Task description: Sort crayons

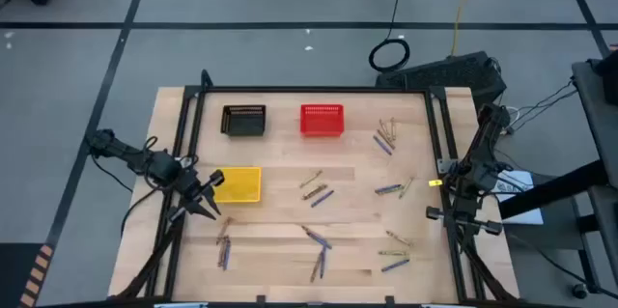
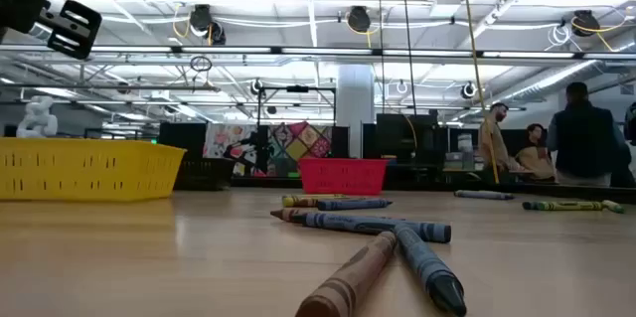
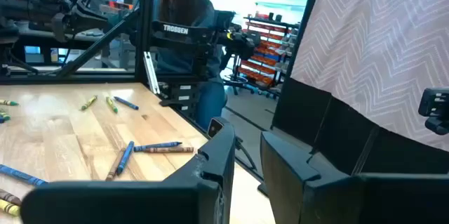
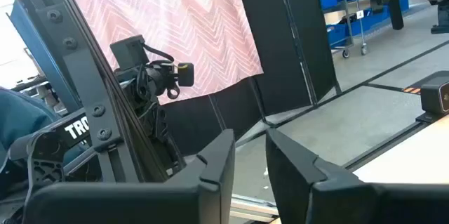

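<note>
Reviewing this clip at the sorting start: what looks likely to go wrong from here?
Two risks stand out. The crayons lie crossed and touching in small clumps, as the low view shows near the front, so a pinch may lift or drag a neighbour of the wrong colour. The left gripper, jaws slightly apart, hovers right beside the yellow basket, so a descent could nudge it. The right gripper waits at the table's right edge.
</note>
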